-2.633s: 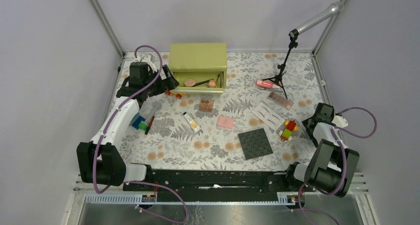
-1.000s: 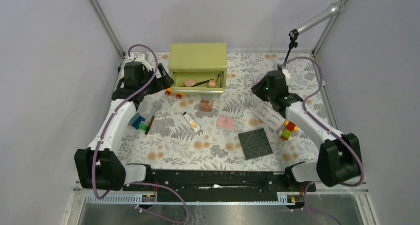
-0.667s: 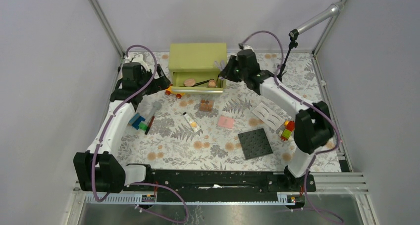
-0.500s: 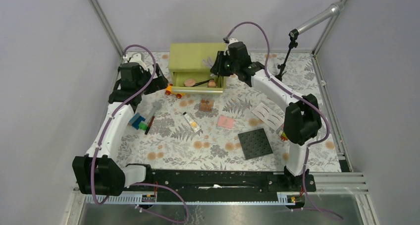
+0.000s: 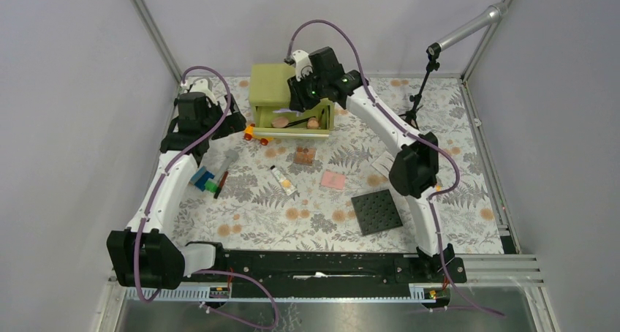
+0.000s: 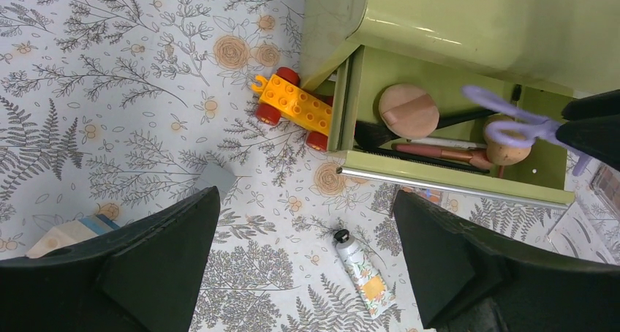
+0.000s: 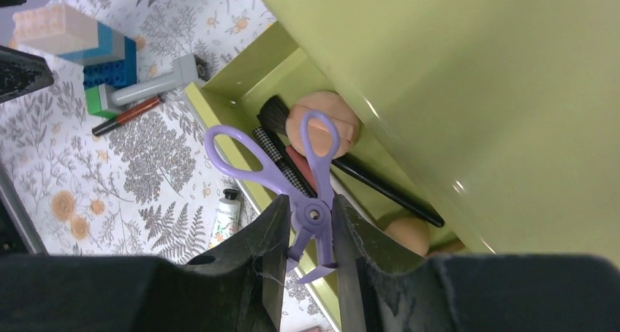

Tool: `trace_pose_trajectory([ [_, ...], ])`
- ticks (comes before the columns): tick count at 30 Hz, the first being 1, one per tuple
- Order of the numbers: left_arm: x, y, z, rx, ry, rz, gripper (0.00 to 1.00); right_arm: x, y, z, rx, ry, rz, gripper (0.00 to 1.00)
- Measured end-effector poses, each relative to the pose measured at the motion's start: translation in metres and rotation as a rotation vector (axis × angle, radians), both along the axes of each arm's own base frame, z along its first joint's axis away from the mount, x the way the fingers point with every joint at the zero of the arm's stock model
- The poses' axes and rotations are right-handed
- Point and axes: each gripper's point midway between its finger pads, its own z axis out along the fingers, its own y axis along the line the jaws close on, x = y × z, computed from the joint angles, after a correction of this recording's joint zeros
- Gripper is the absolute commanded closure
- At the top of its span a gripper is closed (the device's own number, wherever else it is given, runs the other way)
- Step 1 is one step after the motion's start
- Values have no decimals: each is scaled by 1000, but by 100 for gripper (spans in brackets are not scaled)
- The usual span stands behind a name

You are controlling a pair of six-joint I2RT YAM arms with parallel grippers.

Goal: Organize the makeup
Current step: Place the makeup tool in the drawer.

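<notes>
A table covered in a grey fern-and-rose printed cloth [image 5: 307, 215] sat inside a booth with plain grey walls and metal corner posts. A black stand [image 5: 418, 102] rose at the back right. At the back stood a green cabinet [image 5: 272, 83] with its drawer [image 6: 453, 184] pulled open.

In the drawer lay two peach sponges [image 6: 408, 111] and several pencils and brushes [image 6: 439, 153]. On the cloth were the cream tube [image 6: 363, 272], a pink compact [image 5: 333, 180], an orange toy car [image 6: 296, 107] touching the drawer's left corner, and a dark studded plate [image 5: 376, 211].

The right gripper [image 7: 308, 237] pinched a purple eyelash curler at the pivot, above the drawer. The left gripper [image 6: 305, 200] hung spread wide and empty, over the cloth to the left of the drawer.

The curler's head showed between the fingers. The right arm covered part of the cabinet top. The drawer's back lay out of sight under the cabinet.
</notes>
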Motion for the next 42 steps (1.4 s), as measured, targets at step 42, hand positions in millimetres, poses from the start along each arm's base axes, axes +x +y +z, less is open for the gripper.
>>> trace_pose_trajectory([
  [42,-1,1,2,5,-5,5,1,-26,-55,-20,-179,-3,-251,31],
])
